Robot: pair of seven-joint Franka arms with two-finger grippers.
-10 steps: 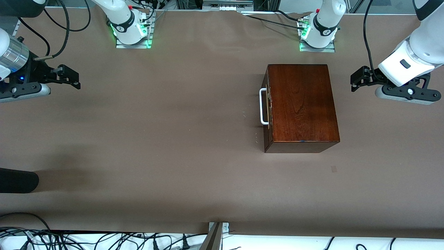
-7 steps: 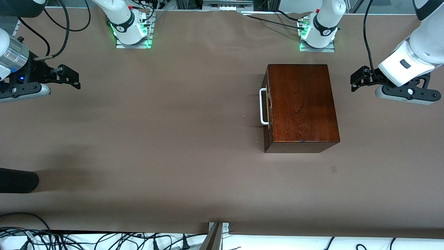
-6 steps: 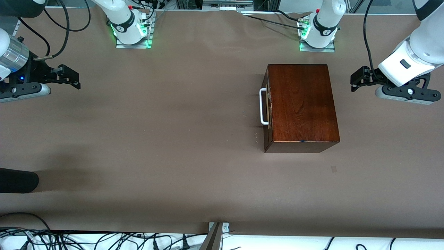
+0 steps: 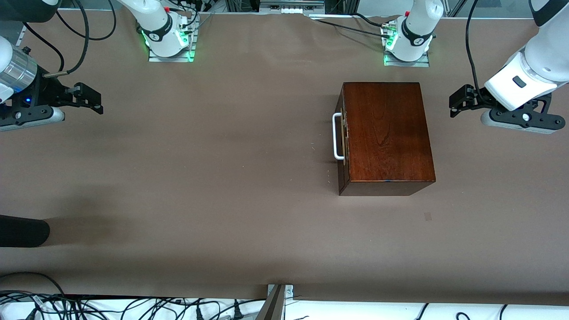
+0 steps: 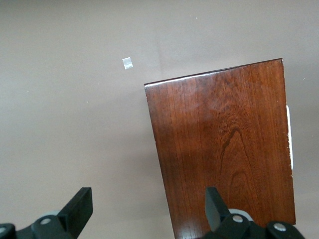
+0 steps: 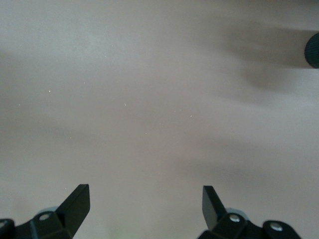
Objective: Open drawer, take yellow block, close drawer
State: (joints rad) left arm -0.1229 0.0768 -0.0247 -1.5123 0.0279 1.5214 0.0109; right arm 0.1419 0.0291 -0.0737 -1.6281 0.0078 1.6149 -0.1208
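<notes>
Handle (image 4: 338, 136) plain from front view only.

A robotics lab: bolted arm bases (image 4: 169, 38) (cables (image 4: 133, 306) everywhere).

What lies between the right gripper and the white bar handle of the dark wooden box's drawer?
Only bare brown table, as the front view shows, between the open right gripper and the white bar handle.

White glossy arms (image 4: 540, 49); black claws (image 4: 458, 103); green-lit bases (image 4: 169, 38); looping black cables (image 4: 84, 31)
</notes>
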